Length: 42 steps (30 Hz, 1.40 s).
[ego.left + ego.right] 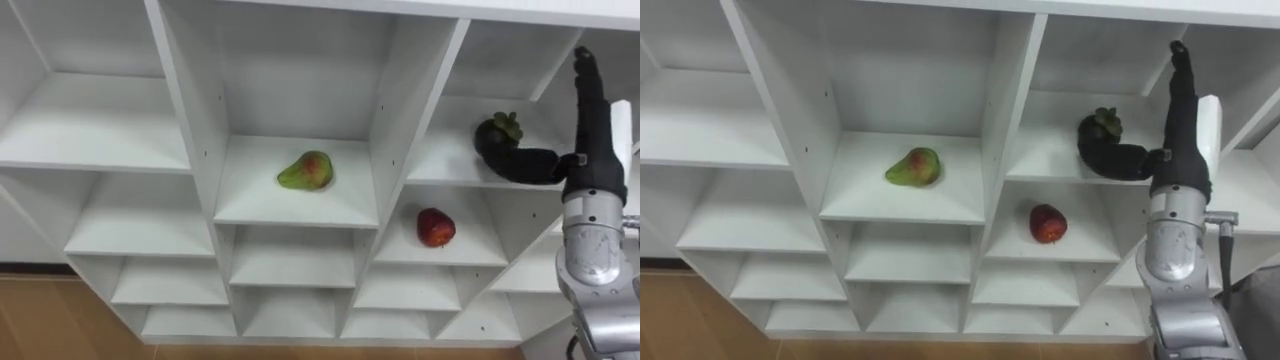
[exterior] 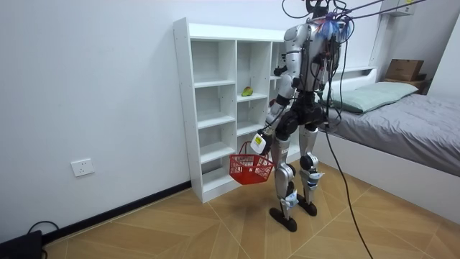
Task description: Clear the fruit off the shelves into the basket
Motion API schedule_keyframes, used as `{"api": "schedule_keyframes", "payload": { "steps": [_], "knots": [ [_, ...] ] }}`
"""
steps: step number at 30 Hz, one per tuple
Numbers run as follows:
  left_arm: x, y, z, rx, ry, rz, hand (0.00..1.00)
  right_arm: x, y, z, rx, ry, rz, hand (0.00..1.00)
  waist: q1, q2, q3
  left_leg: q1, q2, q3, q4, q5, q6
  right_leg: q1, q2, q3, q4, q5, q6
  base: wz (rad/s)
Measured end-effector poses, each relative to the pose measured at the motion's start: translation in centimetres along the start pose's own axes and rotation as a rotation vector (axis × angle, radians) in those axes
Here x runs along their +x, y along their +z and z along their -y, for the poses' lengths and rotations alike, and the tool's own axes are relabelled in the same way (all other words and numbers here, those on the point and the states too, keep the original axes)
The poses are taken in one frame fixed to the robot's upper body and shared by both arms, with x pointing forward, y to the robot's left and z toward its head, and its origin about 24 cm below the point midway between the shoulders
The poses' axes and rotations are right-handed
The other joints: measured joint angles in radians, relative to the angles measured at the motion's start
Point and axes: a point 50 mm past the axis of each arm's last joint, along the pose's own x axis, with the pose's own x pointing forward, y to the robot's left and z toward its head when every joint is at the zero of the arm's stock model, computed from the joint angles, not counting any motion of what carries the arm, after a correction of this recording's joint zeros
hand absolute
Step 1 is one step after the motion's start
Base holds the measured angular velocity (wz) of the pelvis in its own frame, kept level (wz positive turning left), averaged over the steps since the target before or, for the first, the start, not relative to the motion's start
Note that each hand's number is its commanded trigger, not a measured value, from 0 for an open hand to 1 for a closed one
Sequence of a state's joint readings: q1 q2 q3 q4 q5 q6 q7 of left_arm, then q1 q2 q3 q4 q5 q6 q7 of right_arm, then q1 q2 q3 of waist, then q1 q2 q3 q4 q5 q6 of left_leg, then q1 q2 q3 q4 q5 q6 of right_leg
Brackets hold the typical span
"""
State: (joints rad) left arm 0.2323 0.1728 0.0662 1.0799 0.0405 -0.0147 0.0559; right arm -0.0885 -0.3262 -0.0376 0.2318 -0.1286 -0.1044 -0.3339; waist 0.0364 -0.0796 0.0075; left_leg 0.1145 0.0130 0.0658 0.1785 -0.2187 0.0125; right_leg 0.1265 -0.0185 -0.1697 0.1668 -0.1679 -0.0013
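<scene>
We are standing at the white closet with 3 fruits on its shelves, and the relation that counts is in the upper right compartment. There the dark fruit sits just to the left of our right hand. That hand is unclenched, its fingers pointing straight up and its thumb stretched sideways along the shelf to the fruit's lower side. Both are dark, so we cannot tell whether they touch. The fruit is roundish, so we judge a sideways close from the right should suit it. The red apple lies 1 shelf lower, and the pear 1 column to the left, both well apart from the hand. Our left hand hangs low, curled round the handle of the red basket.
</scene>
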Motion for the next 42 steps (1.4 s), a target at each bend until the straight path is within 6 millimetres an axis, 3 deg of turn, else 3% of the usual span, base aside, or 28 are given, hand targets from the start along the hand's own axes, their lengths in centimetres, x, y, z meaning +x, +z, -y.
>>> {"api": "schedule_keyframes", "payload": {
  "steps": [8,18,33,38,42],
  "knots": [
    [0.0,-0.1,-0.1,0.007,0.005,-0.012,1.00,0.7,-0.4,-0.2,0.032,0.048,-0.051,0.00,0.003,-0.005,-0.0032,0.001,0.000,0.001,0.006,0.000,0.001,0.001,0.000,0.002,0.001,0.000,0.000,0.00],
    [0.0,0.3,-0.1,0.004,-0.023,0.004,1.00,0.4,-1.9,-0.5,0.000,0.140,-0.108,0.00,0.023,-0.003,-0.0007,-0.001,0.000,0.001,0.007,0.000,0.001,0.003,-0.002,0.000,0.002,0.000,0.000,0.00],
    [0.0,0.4,0.0,0.007,-0.031,0.005,1.00,1.3,-1.0,-0.7,-0.040,0.165,-0.070,0.00,0.028,-0.006,-0.0015,-0.010,0.000,0.001,0.007,0.000,0.001,-0.006,-0.001,0.001,0.002,0.000,0.000,0.00],
    [0.0,0.4,0.0,0.008,-0.032,0.005,1.00,1.8,-0.8,-0.5,-0.044,0.174,-0.068,0.00,0.027,-0.007,-0.0021,-0.018,-0.003,-0.017,0.010,0.001,0.001,-0.006,-0.003,-0.017,0.002,0.000,-0.001,0.09],
    [0.1,0.5,0.0,0.015,-0.038,-0.008,1.00,3.2,-0.8,-0.7,-0.017,0.183,-0.100,0.00,0.026,-0.011,-0.0023,-0.019,-0.005,-0.019,0.010,0.002,0.002,-0.007,-0.005,-0.017,0.001,0.000,-0.001,0.00]
  ]
}}
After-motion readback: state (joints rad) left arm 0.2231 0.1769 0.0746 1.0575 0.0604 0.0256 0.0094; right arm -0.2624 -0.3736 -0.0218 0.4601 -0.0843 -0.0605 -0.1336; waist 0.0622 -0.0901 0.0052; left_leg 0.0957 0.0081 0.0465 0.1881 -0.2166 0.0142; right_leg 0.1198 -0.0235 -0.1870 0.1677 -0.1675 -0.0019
